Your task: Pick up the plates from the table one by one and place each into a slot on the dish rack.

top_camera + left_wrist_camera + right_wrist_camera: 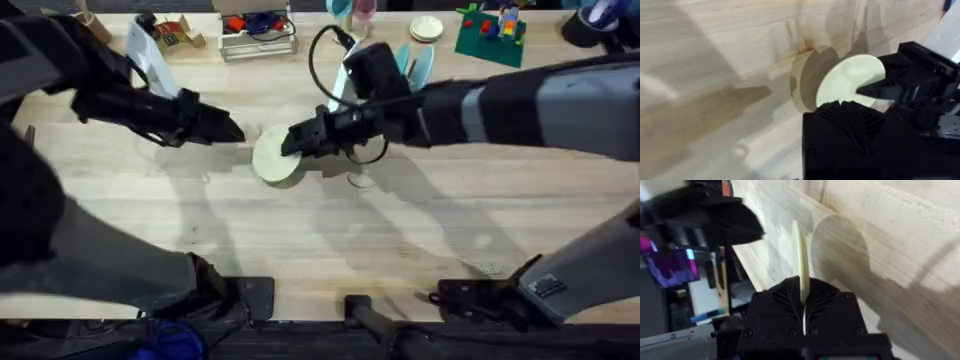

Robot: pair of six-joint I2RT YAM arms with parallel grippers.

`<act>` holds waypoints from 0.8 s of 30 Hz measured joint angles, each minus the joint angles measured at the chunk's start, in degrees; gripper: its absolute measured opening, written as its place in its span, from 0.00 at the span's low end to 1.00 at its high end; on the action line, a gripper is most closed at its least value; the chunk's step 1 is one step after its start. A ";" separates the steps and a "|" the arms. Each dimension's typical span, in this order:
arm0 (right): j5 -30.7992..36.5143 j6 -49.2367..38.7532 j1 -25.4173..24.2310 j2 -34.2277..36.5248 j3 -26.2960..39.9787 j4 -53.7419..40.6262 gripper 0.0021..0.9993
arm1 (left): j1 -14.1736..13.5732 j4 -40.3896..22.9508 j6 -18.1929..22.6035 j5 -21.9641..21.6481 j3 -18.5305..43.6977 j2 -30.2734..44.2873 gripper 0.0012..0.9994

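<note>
I see a table (330,235) of pale wood, plank strips, smooth satin finish, a cream plate (274,160) plain and matt, likely plastic, my right gripper (290,141) in black matt plastic with ribbed faces.

You see a pale cream-yellow plate (276,160) on a light, plank-striped table (330,240), teal plates (415,62) far right, and black grippers (292,140).

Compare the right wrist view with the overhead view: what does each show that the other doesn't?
Right wrist alone: the cream plate edge-on, pinched between the right gripper fingers. Overhead alone: the plate's round face, teal plates standing at the table's far side, and both arms' bases. Both: the right gripper holding the plate, the left gripper beside it.
</note>
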 joint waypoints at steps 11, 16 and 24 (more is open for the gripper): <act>11.93 -23.10 -0.92 -5.24 16.17 -39.14 0.03 | 0.00 -7.21 -5.46 -5.37 0.06 -21.63 0.04; 20.14 -30.59 -1.06 -7.65 22.98 -50.88 0.03 | 0.00 -9.11 -8.45 -8.14 0.06 -30.18 0.04; 27.60 -35.38 -5.31 -11.12 30.59 -61.24 0.03 | 0.00 -13.52 -11.49 -11.28 3.34 -38.54 0.04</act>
